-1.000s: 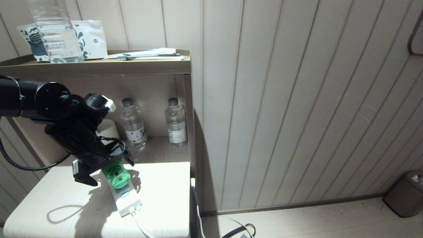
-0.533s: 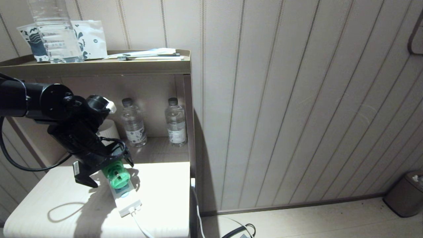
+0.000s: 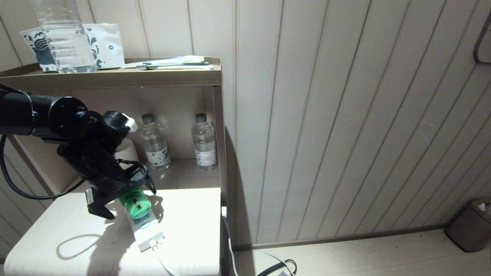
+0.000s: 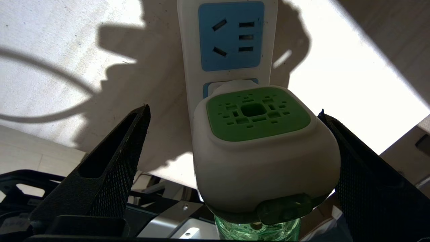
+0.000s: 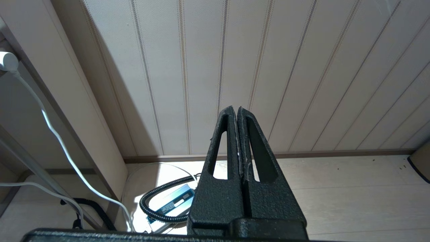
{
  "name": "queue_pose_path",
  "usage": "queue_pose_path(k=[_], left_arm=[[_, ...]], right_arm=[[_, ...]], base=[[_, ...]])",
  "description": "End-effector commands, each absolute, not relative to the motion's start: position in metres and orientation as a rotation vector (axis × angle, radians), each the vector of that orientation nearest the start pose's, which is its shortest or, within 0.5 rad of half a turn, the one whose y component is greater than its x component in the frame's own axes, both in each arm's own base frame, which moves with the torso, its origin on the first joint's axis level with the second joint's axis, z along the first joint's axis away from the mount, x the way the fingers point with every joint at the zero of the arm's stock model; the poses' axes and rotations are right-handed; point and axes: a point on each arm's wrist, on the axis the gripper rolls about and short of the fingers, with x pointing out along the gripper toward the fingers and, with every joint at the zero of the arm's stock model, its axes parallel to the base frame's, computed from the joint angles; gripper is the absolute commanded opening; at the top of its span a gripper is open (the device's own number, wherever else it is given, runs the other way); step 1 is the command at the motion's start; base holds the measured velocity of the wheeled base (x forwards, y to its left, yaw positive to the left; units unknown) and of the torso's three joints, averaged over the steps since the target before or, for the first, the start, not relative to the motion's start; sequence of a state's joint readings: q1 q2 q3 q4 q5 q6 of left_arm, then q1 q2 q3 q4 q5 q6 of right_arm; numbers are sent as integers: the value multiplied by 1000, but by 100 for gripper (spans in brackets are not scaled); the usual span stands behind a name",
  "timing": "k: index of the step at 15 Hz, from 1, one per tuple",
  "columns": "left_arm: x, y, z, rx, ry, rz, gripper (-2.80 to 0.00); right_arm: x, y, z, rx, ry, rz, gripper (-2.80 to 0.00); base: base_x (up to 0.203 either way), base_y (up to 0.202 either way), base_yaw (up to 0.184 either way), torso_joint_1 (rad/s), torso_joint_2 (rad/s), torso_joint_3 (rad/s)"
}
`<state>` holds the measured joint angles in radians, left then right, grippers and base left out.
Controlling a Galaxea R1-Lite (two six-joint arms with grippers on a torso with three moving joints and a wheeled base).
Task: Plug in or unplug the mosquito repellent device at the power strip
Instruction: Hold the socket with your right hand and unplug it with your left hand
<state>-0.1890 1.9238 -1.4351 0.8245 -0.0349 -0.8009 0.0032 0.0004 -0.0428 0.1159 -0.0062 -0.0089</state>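
Device [image 3: 135, 203] sits plugged into the strip [image 3: 144, 228] on the pale surface [image 3: 57, 237], at the strip's far end from the cord, bottle end pointing toward the camera in head view. Left tool [image 3: 121, 195] straddles it, fingers spread wide, one each side of the white head; in wrist view one finger [image 4: 366, 188] looks touching or nearly so, the other [image 4: 107, 178] stands apart w/ a clear gap. Nothing gripped yet. Right tool [image 5: 239, 116] is pressed closed, empty, parked over the floor facing the wall.

Handling, my guess: device is light, rigid plastic, smooth and rounded, so prob. slippery at the corners. Bottle looks like thin plastic w/ liquid, so don't squeeze there. Best hold is the flat sides of the white head, close to the prongs, then pull straight out along the pin axis; a tilted pull could bend pins or drag the strip, which is light and unfixed.

Views: wrist cam shows the green vented top [image 4: 257, 112], a free blue socket [image 4: 230, 35] and the finger gaps. Head view hides the vented top but gives the strip's layout, cord, and water bottles [image 3: 154, 143] on the shelf behind.
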Motion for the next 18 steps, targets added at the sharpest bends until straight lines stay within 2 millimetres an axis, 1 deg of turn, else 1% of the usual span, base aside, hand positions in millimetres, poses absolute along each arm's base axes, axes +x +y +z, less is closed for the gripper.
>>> queue_pose_path(k=[1, 3, 4, 5, 12, 16, 18], left_arm=[[314, -62, 169, -583, 1298, 342, 0], [315, -62, 170, -581, 1294, 345, 0], [316, -62, 169, -578, 1294, 348, -159], [318, -63, 166, -568, 1291, 361, -280], [324, -64, 159, -548, 1293, 374, -280], [309, -71, 183, -476, 1217, 327, -280], [306, -75, 188, -462, 1209, 309, -280]], right_arm=[[-26, 0, 75, -10, 74, -3, -280], [-26, 0, 75, -10, 74, -3, -280], [-26, 0, 75, -10, 74, -3, -280], [-26, 0, 75, -10, 74, -3, -280], [-26, 0, 75, -10, 74, -3, -280], [-26, 0, 75, -10, 74, -3, -280], [-26, 0, 75, -10, 74, -3, -280]], base=[[0, 0, 0, 0, 0, 0], [0, 0, 0, 0, 0, 0], [0, 0, 0, 0, 0, 0], [0, 0, 0, 0, 0, 0], [0, 0, 0, 0, 0, 0], [0, 0, 0, 0, 0, 0], [0, 0, 0, 0, 0, 0]])
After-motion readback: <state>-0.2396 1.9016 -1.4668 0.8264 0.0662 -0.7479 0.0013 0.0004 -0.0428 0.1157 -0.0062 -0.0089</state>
